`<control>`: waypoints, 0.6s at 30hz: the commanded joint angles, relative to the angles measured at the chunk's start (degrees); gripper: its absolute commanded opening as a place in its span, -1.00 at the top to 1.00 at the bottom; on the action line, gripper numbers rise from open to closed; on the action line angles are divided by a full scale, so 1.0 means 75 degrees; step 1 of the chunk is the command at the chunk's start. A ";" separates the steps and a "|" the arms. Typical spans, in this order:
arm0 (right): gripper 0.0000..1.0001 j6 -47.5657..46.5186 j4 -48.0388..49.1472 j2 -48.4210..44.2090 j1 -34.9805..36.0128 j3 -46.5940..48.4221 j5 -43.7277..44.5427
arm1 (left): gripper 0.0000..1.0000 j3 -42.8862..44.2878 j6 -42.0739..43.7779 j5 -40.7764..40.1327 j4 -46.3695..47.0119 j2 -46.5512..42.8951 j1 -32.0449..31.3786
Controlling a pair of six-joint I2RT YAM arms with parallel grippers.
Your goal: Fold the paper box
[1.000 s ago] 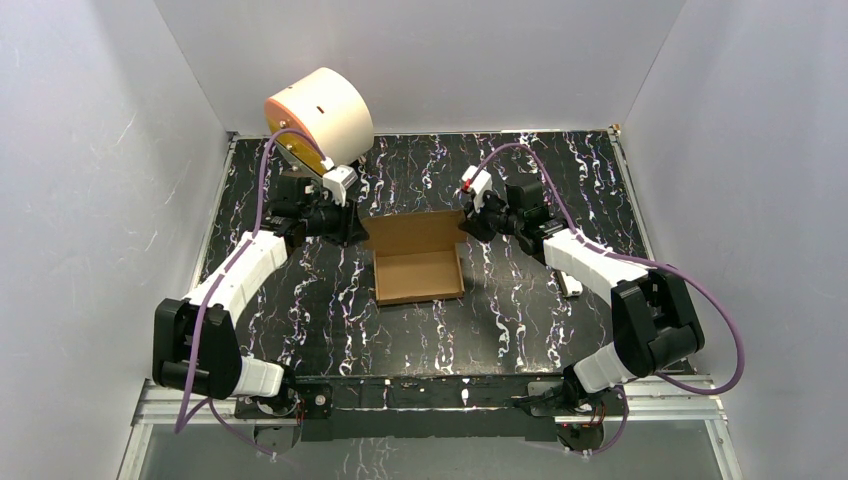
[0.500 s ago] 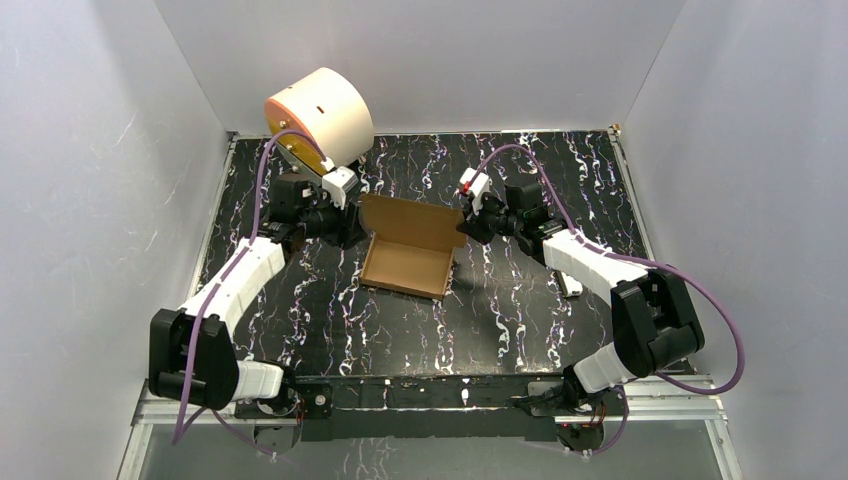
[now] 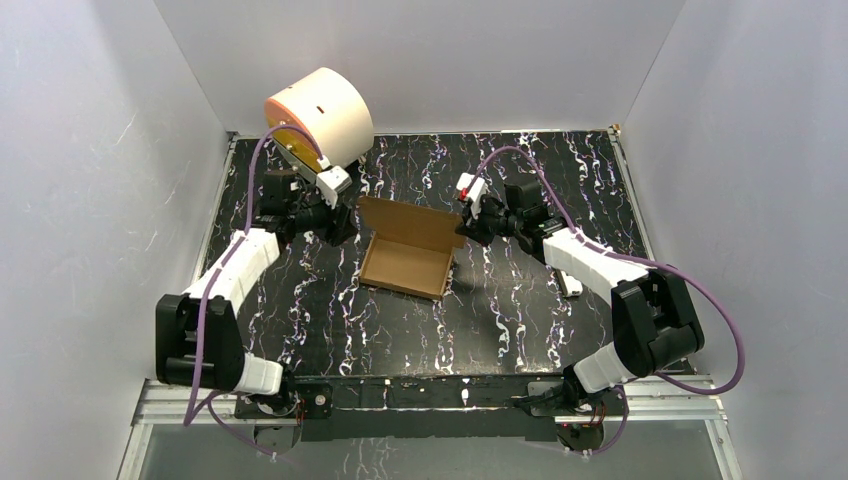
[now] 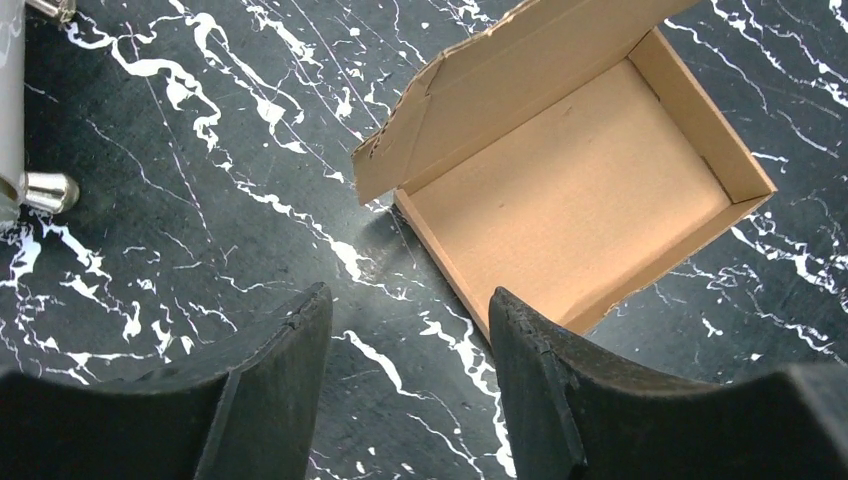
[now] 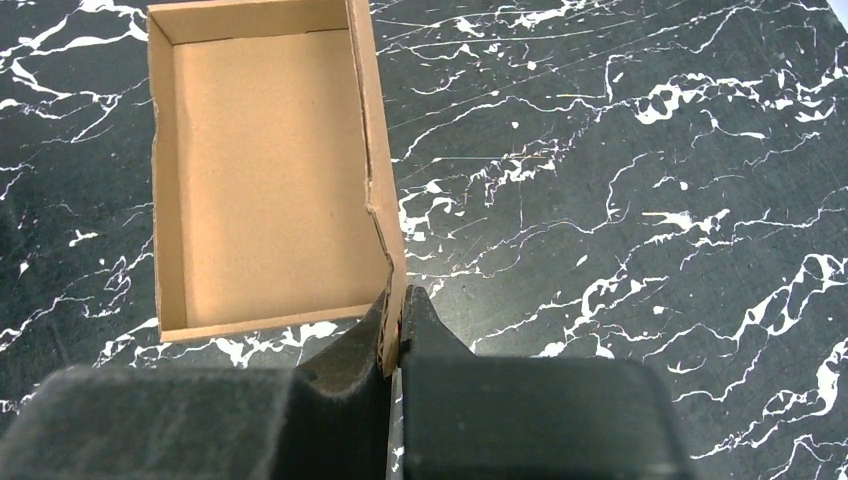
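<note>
The brown paper box (image 3: 405,265) lies in the middle of the table as a shallow open tray, skewed, its lid flap standing up along the far side. My right gripper (image 3: 465,228) is shut on the right end of that flap; in the right wrist view the cardboard edge is pinched between the jaws of the right gripper (image 5: 397,300), with the paper box's tray (image 5: 265,180) to the left. My left gripper (image 3: 338,222) hangs open just left of the box, touching nothing. In the left wrist view the left gripper (image 4: 408,300) frames bare table, the paper box (image 4: 580,190) lying ahead and to the right.
A cream cylinder with an orange face (image 3: 320,115) stands on metal feet (image 4: 50,190) at the back left, just behind the left arm. A small white-and-black bar (image 3: 571,285) lies beside the right forearm. White walls close in the table on three sides.
The box has swung round from square to skewed. The left gripper has opened and drawn back to the left; the right jaws have closed on the flap.
</note>
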 commanded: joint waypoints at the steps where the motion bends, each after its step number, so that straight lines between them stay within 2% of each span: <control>1: 1.00 -0.0628 -0.0453 0.0108 -0.0001 0.0518 -0.0406 | -0.14 0.0500 0.0848 0.0980 0.0085 0.0343 0.0266; 7: 1.00 -0.1020 -0.1128 0.0440 -0.0002 0.0922 -0.0798 | -0.08 0.0935 0.1134 0.2204 -0.0179 0.1032 0.0715; 18: 1.00 -0.1384 -0.1784 0.0868 -0.0011 0.1312 -0.1405 | -0.10 0.0994 0.1717 0.2671 0.0358 0.1405 0.0925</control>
